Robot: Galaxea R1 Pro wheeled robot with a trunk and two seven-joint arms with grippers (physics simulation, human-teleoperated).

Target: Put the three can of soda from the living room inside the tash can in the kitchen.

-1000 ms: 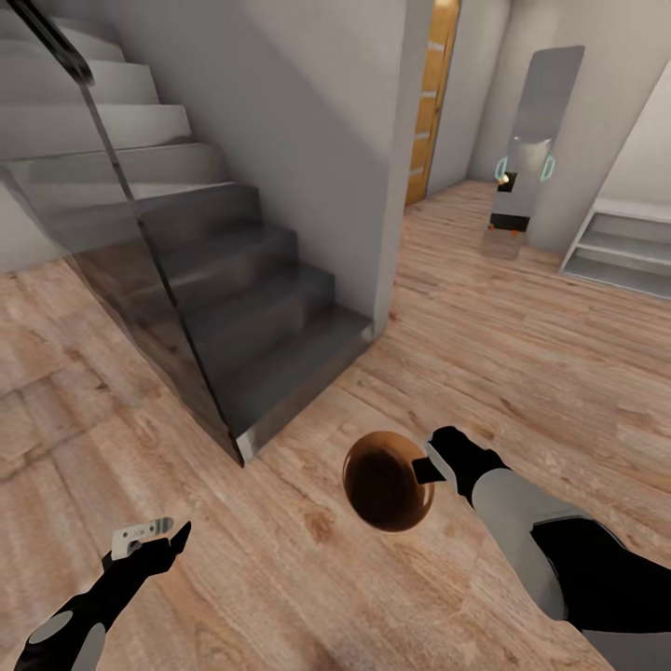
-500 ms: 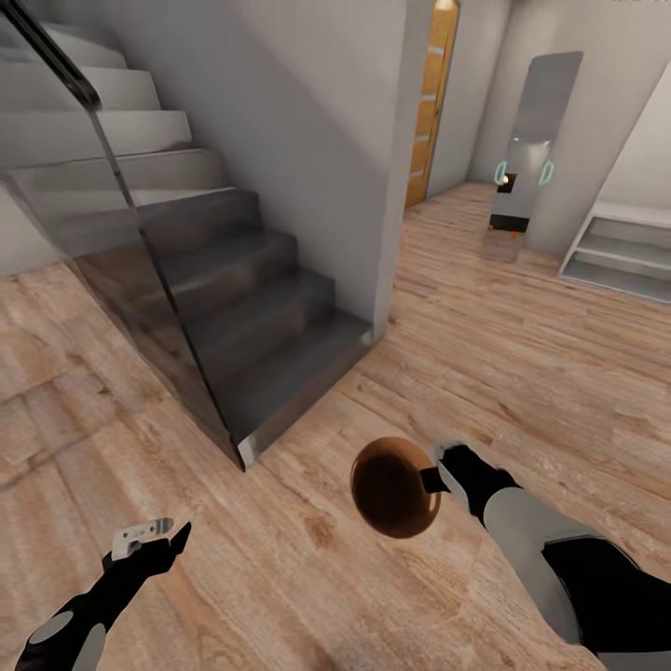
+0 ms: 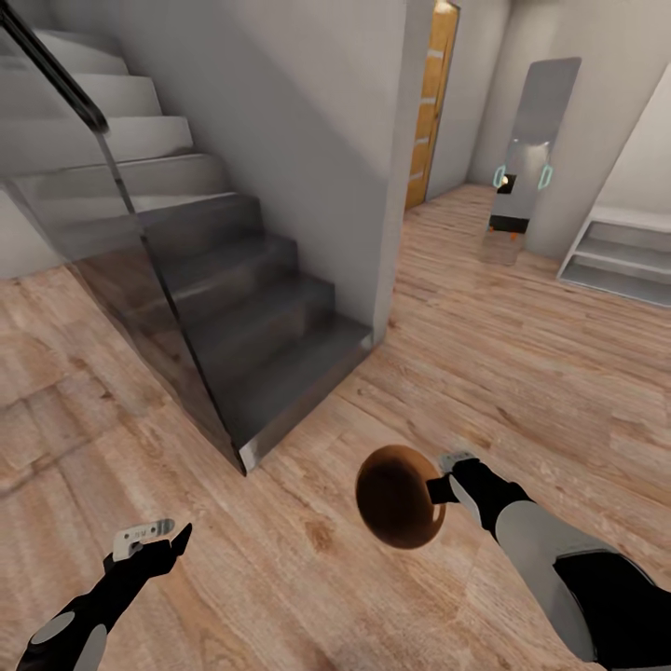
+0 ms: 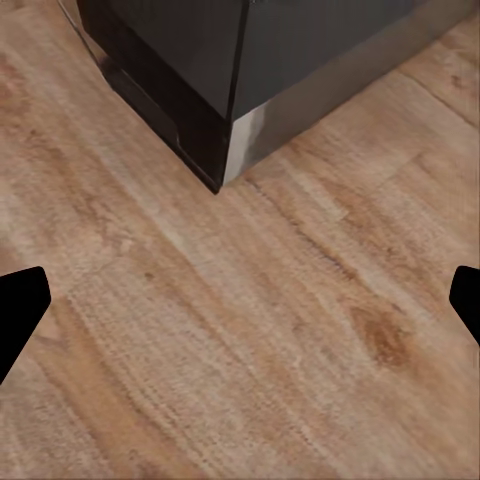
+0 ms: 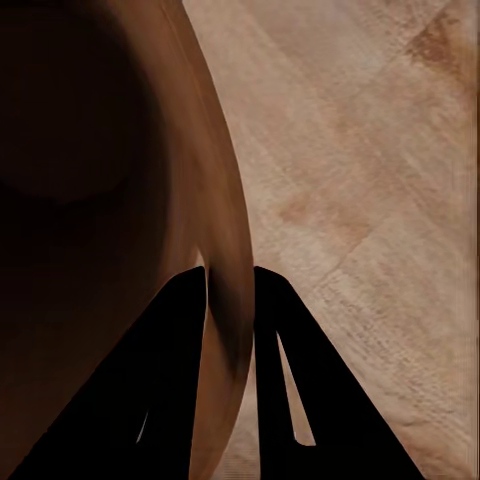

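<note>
Two slim robot arms in matte black with pale grey shell segments, left gripper (image 3: 154, 538) black with a small light grey plate on top, right gripper (image 3: 445, 482) black with a grey tab, black tapered fingers (image 5: 180, 400) with narrow slits

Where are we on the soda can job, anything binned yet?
Nothing looks binned: the trash can shows a bare copper inside. In hand: the right gripper pinches its rim, one finger inside the wall, carrying it over the wood floor beside the staircase. The left gripper is open and holds nothing. Left: all three cans.
</note>
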